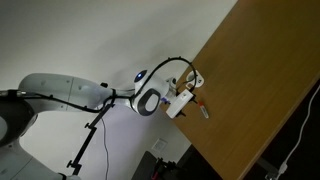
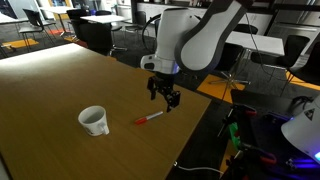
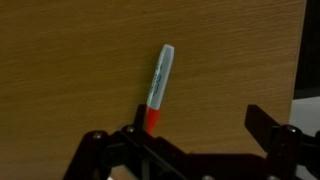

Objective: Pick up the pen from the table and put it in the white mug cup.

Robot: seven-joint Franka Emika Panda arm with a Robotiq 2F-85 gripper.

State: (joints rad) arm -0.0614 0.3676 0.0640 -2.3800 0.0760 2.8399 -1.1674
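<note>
In an exterior view, office desks [image 2: 100, 18] and dark chairs [image 2: 293, 47] fill the far background. At near right sits a white rounded device [image 2: 303, 130], a blue light [image 2: 229, 128] glowing to its left. In an exterior view, a white cable [image 1: 298, 145] trails down at right.

Nothing I can read in any of my views.
The short red-orange pen with a whitish barrel [image 3: 157, 88], lying on the light-brown wooden worktop [image 3: 70, 60], seems to carry a thin dark strip of print along its side in my wrist view. It is too small and blurred for me to make out.
</note>
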